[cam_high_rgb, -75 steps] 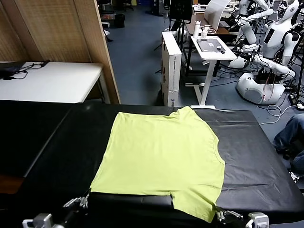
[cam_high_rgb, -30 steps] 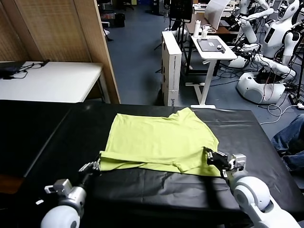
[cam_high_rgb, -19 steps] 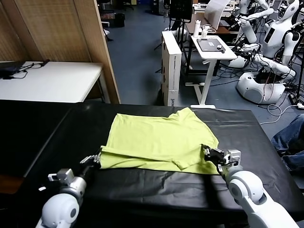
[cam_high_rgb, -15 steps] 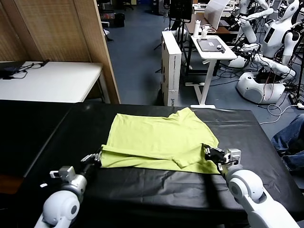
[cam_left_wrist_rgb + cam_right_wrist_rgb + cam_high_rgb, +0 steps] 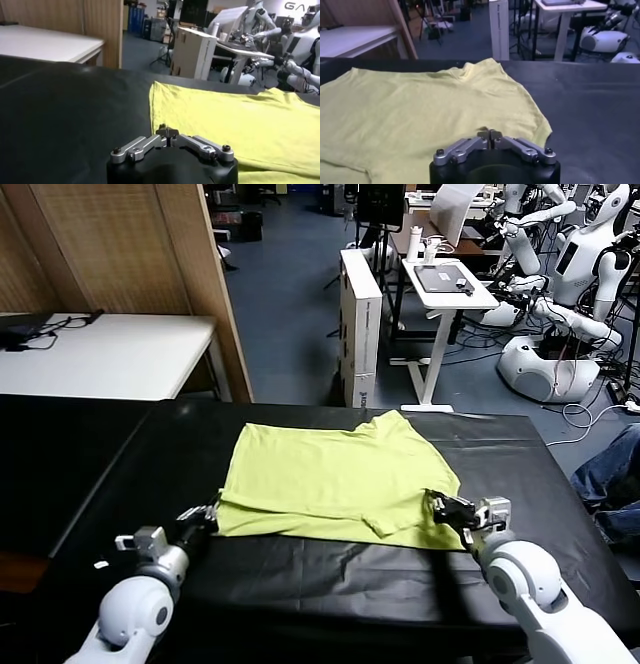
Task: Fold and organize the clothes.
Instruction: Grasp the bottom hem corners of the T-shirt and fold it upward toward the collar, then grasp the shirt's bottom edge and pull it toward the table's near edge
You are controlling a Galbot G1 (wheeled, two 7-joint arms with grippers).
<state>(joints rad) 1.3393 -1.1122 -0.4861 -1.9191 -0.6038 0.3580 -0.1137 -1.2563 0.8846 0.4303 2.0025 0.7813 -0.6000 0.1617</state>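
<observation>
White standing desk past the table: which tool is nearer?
Right. The right tool sits at the shirt's near right corner, almost below the desk; the left tool is at the near left corner, farther away.

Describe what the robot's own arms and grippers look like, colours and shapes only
Both arms have smooth, rounded white-grey shells. The left gripper and right gripper have small black bodies with silver metal parts. In the wrist views, each shows silver linkage bars with dark screws on a rounded black housing.

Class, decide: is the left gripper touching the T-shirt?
Yes. In the head view the left gripper has the T-shirt edge pinched in its fingers.
</observation>
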